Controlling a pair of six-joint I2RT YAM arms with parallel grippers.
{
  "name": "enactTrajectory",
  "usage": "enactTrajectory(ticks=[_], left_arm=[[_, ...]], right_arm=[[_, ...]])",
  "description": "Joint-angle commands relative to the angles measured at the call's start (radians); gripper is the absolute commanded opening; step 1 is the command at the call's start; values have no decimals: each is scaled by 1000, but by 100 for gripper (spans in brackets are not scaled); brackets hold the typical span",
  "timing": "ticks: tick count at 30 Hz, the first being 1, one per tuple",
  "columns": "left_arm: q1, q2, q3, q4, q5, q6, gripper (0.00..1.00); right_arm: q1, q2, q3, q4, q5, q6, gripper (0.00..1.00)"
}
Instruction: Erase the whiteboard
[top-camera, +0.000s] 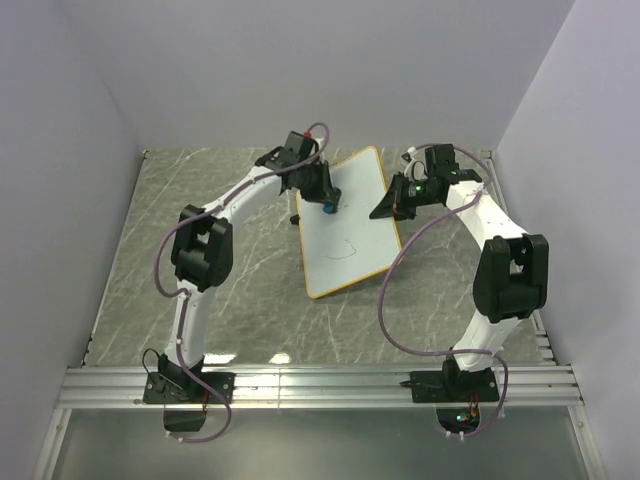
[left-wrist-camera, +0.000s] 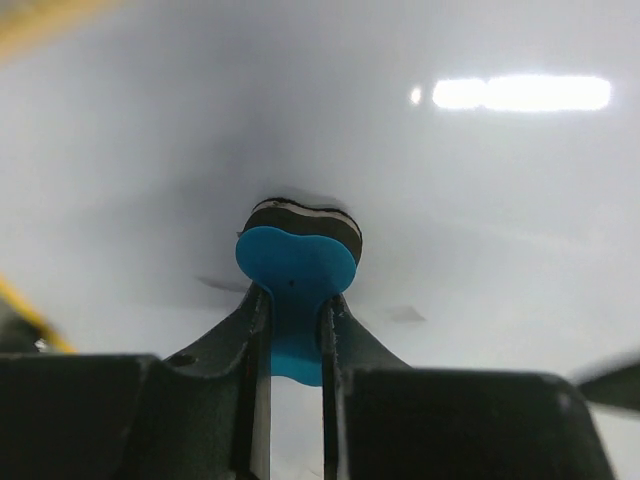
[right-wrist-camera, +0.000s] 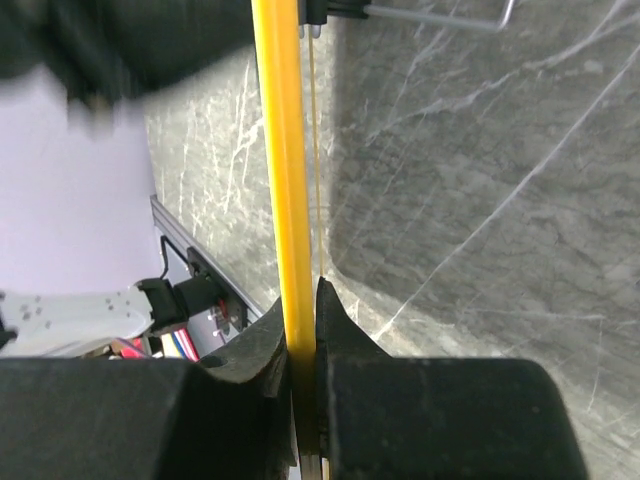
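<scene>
The whiteboard (top-camera: 345, 225) lies tilted on the table's middle, white with an orange-tan frame and faint black scribbles near its centre. My left gripper (top-camera: 325, 203) is shut on the small blue eraser (left-wrist-camera: 296, 262), whose felt pad presses on the white surface (left-wrist-camera: 480, 190) near the board's far left part. My right gripper (top-camera: 393, 208) is shut on the board's right edge; in the right wrist view the yellow frame (right-wrist-camera: 281, 160) runs edge-on between the fingertips (right-wrist-camera: 333, 320), with the board held slightly off the table.
The grey marble tabletop (top-camera: 220, 190) surrounds the board. White walls enclose three sides. An aluminium rail (top-camera: 320, 385) carries both arm bases at the near edge. A metal clip (right-wrist-camera: 440, 18) sits on the board's left edge.
</scene>
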Motion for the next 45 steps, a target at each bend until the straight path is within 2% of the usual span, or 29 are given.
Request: enactTrajectory(ticks=[1,4,9,11,15,17,20,23,26,27,30,35,38,45], left_arm=[[39,126,170,-62,-88,51,0],[54,196,268,-82,-85,63,0],[54,166,239,-50,-13,71,0],[40,132,178,-27,35,94,0],[-24,40,108,-31,101,140,0],[-52,32,121,-81,122,165,0],[-111,25,150,-132,120,195,0],[-122,-10,106,-105,86,176,0],[-108,2,110,-111,-17,139,0],[-90,35,147,-143,-73,130,0],[-34,112,222,-177,-121,85,0],[57,213,302,-207,-131,59,0],[85,240,301,-195,-108,60,0],[44,157,250,-178,-45,134,0]], right_arm=[[20,-13,-59,-212,80,-18,0],[20,-2,-59,-223,93,-24,0],[20,34,-5,-247,99,-27,0],[20,44,22,-253,103,-26,0],[26,74,55,-258,102,-24,0],[33,82,66,-262,112,-26,0],[43,85,61,-267,132,-38,0],[54,82,46,-267,142,-44,0],[60,74,29,-267,148,-52,0],[65,71,26,-267,149,-53,0],[62,61,15,-269,152,-58,0],[62,53,10,-267,146,-58,0],[63,53,13,-269,143,-56,0],[65,65,27,-267,143,-53,0]])
